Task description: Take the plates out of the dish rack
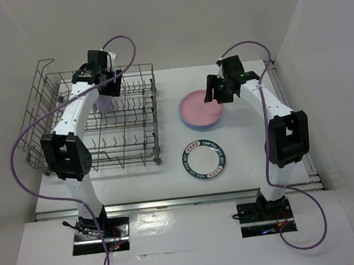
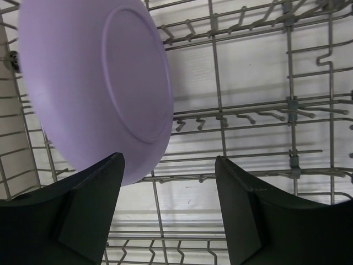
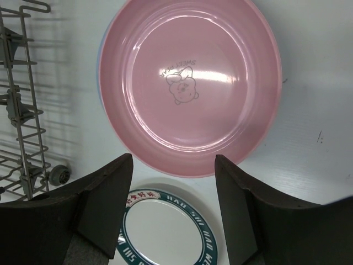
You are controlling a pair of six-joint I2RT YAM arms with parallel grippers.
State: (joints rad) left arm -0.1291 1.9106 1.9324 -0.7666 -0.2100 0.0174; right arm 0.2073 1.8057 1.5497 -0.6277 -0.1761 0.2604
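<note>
In the grey wire dish rack [image 1: 132, 121] a lavender plate [image 1: 104, 103] stands on edge among the tines. My left gripper [image 1: 104, 84] hovers over it, open. In the left wrist view the lavender plate [image 2: 99, 83] shows its underside, with its lower rim beside the left finger [image 2: 94, 204]. The gap of the left gripper [image 2: 170, 160] shows the plate's rim and rack wires [image 2: 287, 105]. A pink plate [image 1: 198, 107] lies on a blue plate [image 1: 198, 128] on the table. My right gripper [image 1: 219, 93] hangs open just above the pink plate [image 3: 190, 83], holding nothing.
A white plate with a dark teal patterned rim [image 1: 205, 158] lies flat in front of the pink one, also under the right wrist [image 3: 165, 226]. The rack's right side [image 3: 22, 110] stands close to the stacked plates. White walls enclose the table.
</note>
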